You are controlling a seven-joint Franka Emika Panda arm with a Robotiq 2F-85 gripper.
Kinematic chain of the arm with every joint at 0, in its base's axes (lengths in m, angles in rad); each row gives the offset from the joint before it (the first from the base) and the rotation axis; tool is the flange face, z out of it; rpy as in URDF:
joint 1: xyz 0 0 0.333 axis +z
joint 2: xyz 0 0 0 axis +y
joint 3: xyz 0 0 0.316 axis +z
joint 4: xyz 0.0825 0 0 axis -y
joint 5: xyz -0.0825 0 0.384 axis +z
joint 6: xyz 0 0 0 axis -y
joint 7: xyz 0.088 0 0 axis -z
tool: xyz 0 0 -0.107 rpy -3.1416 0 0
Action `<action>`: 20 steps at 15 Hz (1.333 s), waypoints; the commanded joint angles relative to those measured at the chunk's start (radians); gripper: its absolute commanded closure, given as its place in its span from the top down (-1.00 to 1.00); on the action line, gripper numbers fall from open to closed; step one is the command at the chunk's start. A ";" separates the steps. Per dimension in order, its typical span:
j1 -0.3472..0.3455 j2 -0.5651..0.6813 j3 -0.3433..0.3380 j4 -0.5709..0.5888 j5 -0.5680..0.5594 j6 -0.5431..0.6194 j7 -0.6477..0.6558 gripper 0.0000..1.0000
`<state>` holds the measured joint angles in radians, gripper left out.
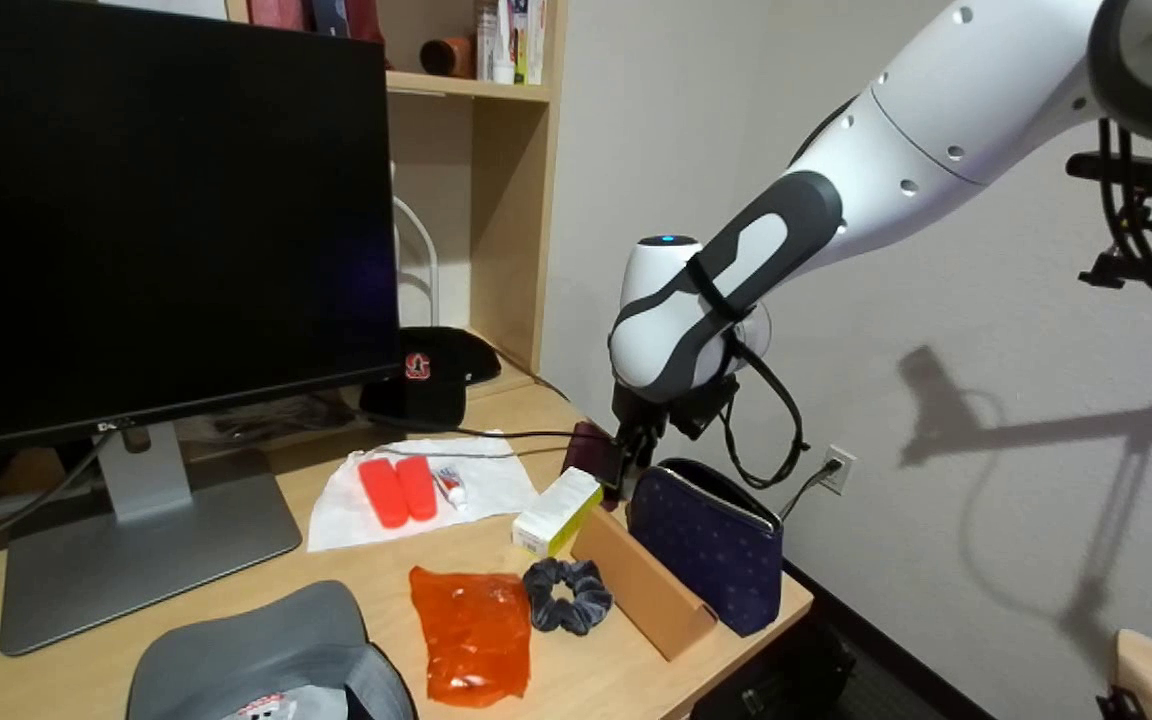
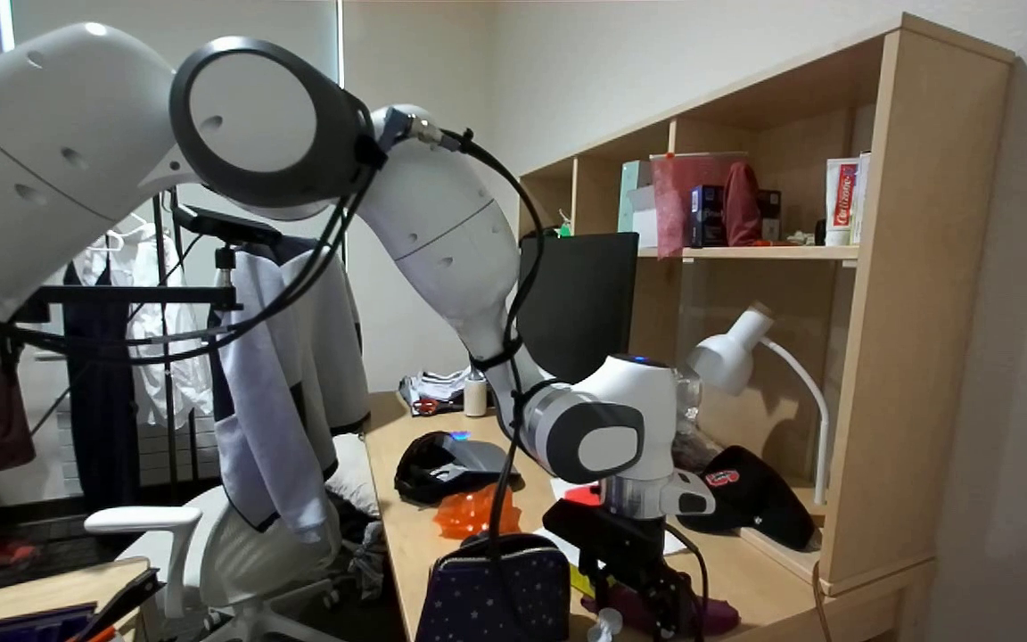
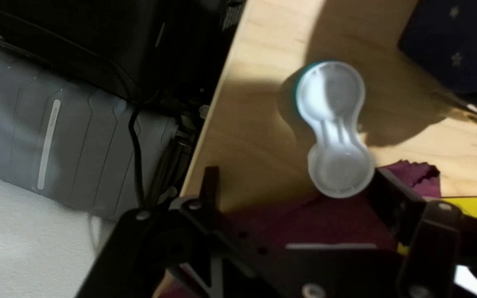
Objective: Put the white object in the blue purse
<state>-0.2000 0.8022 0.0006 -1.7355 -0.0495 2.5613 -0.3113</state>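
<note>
I've got gripper (image 3: pixel 296 182) jaws spread wide w/ white case (image 3: pixel 334 130) nr, can't tell if touching; blue purse (image 1: pixel 721 550) upright on desk (image 1: pixel 586 680).

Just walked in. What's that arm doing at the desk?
The robot arm is working low over the desk. Its gripper is open at a white two-lobed case, not clamped on it; whether they touch, I can't tell. The dark blue purse stands nearby with its top open, the case outside it. Presumably the case goes in there next.
</note>
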 commanded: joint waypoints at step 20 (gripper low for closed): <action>0.022 -0.130 0.063 -0.089 -0.003 0.104 -0.015 -0.99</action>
<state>-0.1858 0.7378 0.0638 -1.7687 -0.0499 2.6238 -0.3158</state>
